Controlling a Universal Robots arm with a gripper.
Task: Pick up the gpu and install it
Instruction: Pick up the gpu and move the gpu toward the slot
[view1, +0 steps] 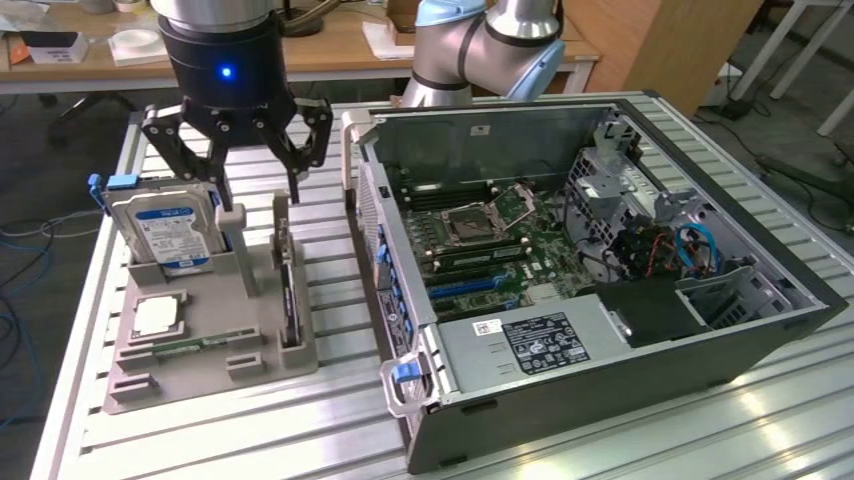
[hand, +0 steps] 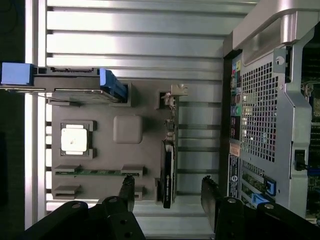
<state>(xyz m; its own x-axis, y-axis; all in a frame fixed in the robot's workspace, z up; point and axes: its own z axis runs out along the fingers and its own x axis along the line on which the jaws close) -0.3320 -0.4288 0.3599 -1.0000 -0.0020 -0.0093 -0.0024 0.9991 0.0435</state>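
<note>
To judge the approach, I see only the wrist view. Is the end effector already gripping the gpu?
Observer: No. The end effector hangs open above the gpu, which stands on edge in the grey tray.
Operator: Is the computer case open?
Observer: Yes, it lies open on top, and the motherboard inside shows.
Operator: Is anything behind it?
Observer: A second robot arm stands behind the case.
</note>
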